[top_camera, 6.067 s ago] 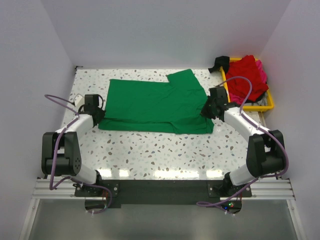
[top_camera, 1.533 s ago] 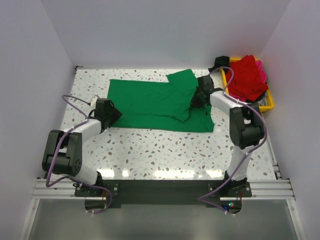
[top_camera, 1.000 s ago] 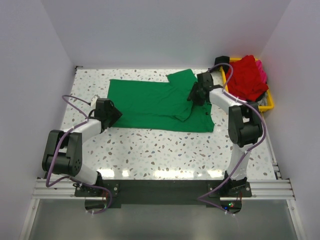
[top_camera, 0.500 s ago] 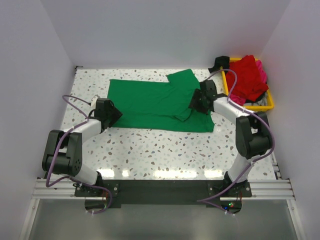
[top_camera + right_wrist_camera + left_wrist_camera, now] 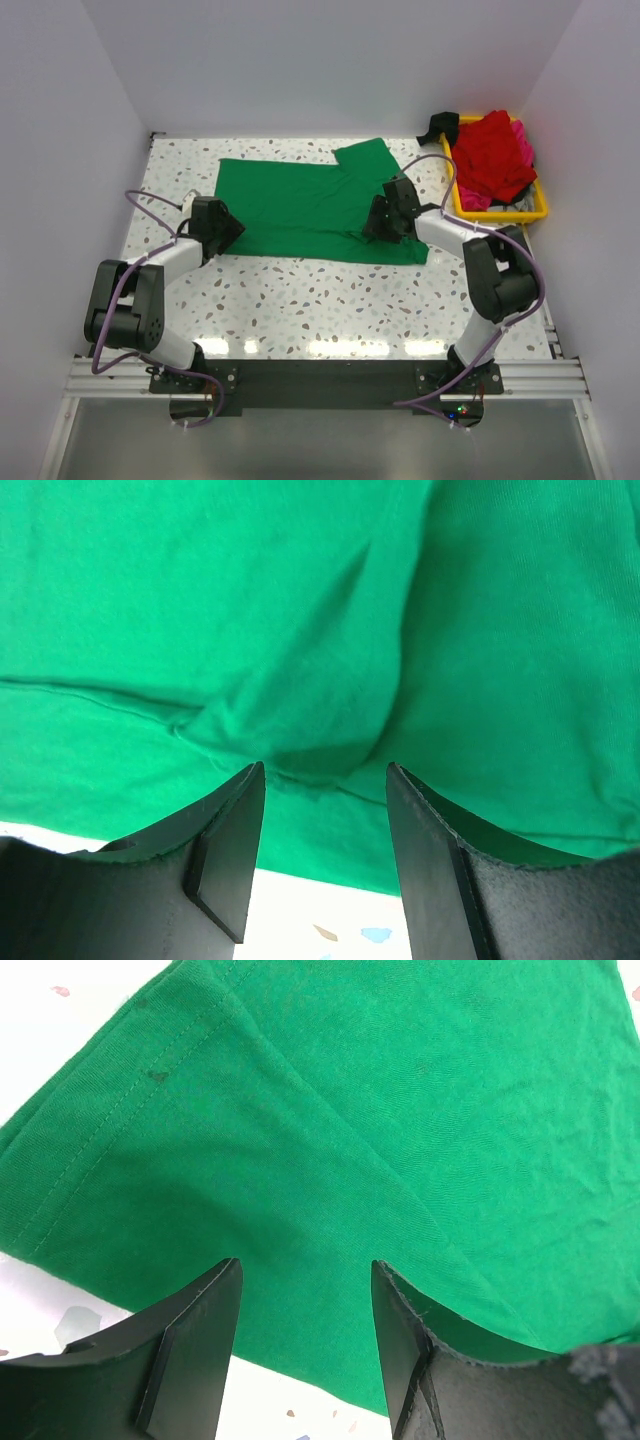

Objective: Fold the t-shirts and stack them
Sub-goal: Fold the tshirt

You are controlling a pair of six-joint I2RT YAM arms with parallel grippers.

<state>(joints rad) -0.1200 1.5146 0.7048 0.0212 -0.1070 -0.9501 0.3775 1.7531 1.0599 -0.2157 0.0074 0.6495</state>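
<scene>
Mid-fold on the bright green cloth t-shirt (image 5: 290,205): left gripper (image 5: 228,229) and right gripper (image 5: 373,224) sit open at its near hem, which they likely must pinch next.

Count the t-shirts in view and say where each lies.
4: green t-shirt spread on the table; red t-shirt atop pink t-shirt in the yellow tray, black t-shirt over its back left corner; others may hide underneath.

The left arm (image 5: 160,258) and right arm (image 5: 440,228) share white links, black joints, purple cables (image 5: 143,193), black fingers (image 5: 190,1350).
</scene>
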